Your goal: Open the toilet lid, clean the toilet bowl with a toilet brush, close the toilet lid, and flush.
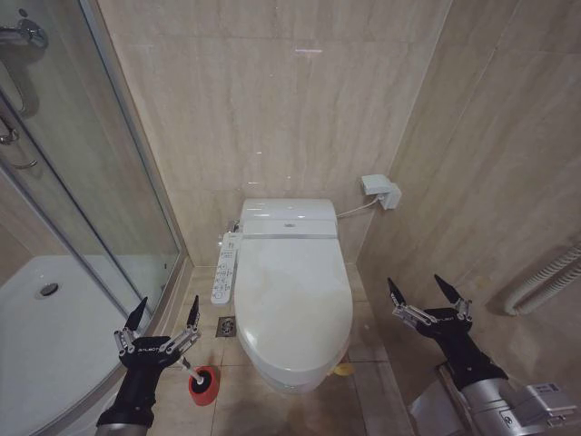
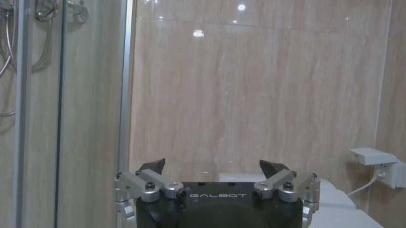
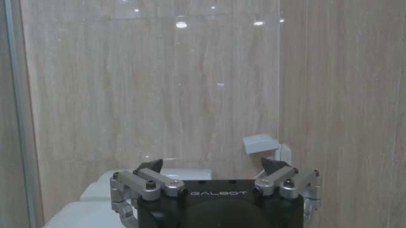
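Note:
The toilet lid (image 1: 292,295) lies shut and glossy white in the middle of the head view, with a bit of yellow strap (image 1: 343,369) at its front right edge. It hides the toilet bowl beneath it. The toilet brush (image 1: 188,367) stands on the floor left of the toilet. Its thin white handle leans out of a red holder (image 1: 203,384), and the bristle head is hidden inside. My left gripper (image 1: 165,311) hovers open just above the brush handle, empty (image 2: 212,166). My right gripper (image 1: 425,289) is open and empty to the right of the toilet (image 3: 212,165).
A glass shower enclosure (image 1: 91,182) and its white tray (image 1: 54,354) close off the left. A control panel (image 1: 225,268) hangs on the toilet's left side above a floor drain (image 1: 226,326). The boxy rear unit (image 1: 289,218), a wall socket (image 1: 381,192) and a corrugated hose (image 1: 545,282) sit behind and right.

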Controlling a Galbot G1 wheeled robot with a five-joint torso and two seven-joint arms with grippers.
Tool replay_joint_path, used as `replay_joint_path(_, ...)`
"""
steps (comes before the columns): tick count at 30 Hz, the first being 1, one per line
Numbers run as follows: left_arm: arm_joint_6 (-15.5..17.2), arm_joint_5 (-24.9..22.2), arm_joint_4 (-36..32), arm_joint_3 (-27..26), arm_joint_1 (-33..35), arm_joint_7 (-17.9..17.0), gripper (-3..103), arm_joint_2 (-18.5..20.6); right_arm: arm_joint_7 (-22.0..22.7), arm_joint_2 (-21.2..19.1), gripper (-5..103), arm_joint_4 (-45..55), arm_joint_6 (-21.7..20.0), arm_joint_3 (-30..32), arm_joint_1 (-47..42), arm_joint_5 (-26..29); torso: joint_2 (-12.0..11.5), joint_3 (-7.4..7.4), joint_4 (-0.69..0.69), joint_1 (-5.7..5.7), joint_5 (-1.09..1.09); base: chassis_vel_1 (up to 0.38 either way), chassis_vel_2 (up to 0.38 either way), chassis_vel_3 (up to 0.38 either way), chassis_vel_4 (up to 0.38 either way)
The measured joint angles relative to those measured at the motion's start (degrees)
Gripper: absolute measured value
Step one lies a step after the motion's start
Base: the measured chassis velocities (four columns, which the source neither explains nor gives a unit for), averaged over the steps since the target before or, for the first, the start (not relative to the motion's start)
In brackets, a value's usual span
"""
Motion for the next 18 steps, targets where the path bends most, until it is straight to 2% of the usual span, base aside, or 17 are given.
replay_joint_path(18,0.00,0.00,0.00,0.00,0.00,0.00,100,0.00,0.02,0.00,100,0.00,-0.02,0.00,0.00,0.00,0.00,0.00,0.00,0.00,0.00,0.000,0.000,0.000,0.000)
